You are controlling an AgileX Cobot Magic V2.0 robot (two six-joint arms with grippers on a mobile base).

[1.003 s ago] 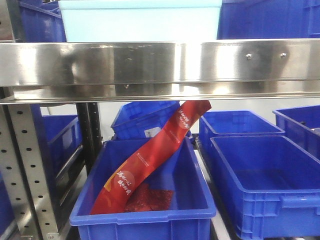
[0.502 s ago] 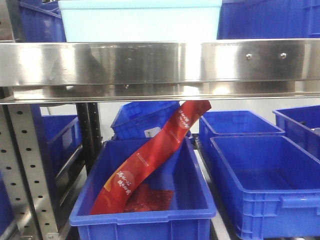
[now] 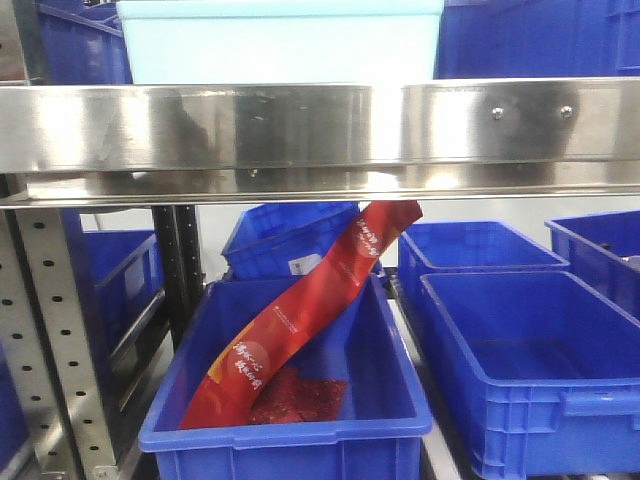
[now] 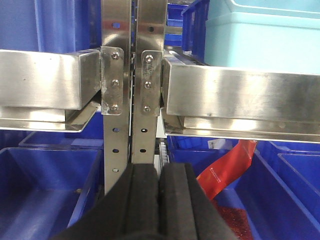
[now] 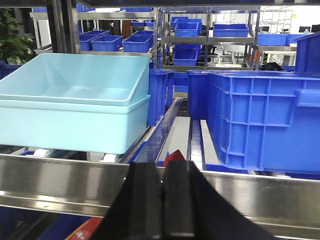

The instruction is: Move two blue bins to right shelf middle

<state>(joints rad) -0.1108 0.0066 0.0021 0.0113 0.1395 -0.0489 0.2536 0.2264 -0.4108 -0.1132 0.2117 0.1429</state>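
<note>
We face a steel shelf rail [image 3: 320, 135] running across the frame. Above it sits a pale blue bin [image 3: 280, 42], dark blue crates on both sides. Below, a near dark blue crate [image 3: 290, 400] holds a long red packet [image 3: 300, 310] leaning diagonally up toward the rail. Another dark blue crate [image 3: 530, 370] stands just right of it.

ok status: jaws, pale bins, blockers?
Both jaws shut, empty. Pale blue bins nested, on shelf rollers behind steel rail. Dark blue crate close on their right.

Both hands [image 4: 159, 200] [image 5: 162, 200] have thick black foam pads.
</note>
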